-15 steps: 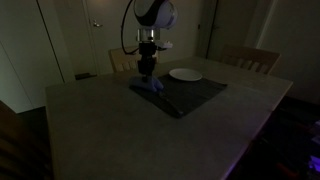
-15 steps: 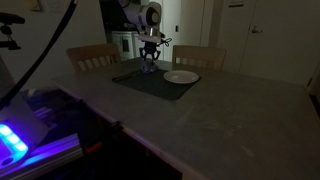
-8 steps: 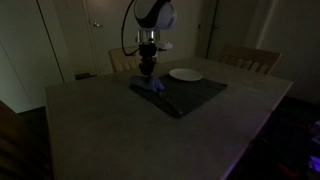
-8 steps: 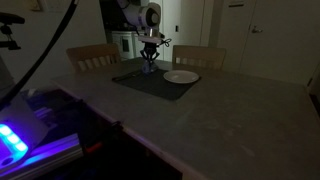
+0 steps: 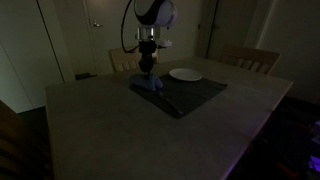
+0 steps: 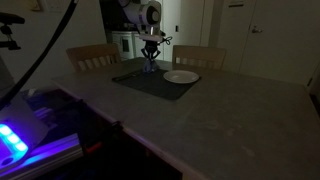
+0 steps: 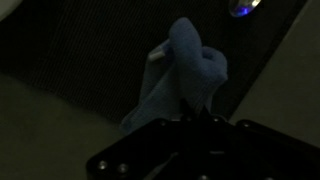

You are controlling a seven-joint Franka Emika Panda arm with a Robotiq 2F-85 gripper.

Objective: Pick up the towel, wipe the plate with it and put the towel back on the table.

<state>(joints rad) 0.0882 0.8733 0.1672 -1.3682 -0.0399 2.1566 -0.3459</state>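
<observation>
Dim scene, fine detail poor. Hand (image 5: pixel 148 72) pointing straight down, low over dark mat (image 5: pixel 195 97) on the tabletop (image 5: pixel 110 135). Jaws drawn close together, pinching a bunched peak of the blue towel (image 7: pixel 185 70); clearest in the wrist view, cloth rising in a ridge right up into the grip. Rest of towel hanging and spreading directly beneath the hand. Its lower folds touch the mat. White plate (image 5: pixel 186 74) off to 1 side of the hand, near but apart from the towel, sitting at the mat's edge. 2 chairs (image 6: pixel 95 56) beyond the hand at the tabletop's far side, 1 to either side.
</observation>
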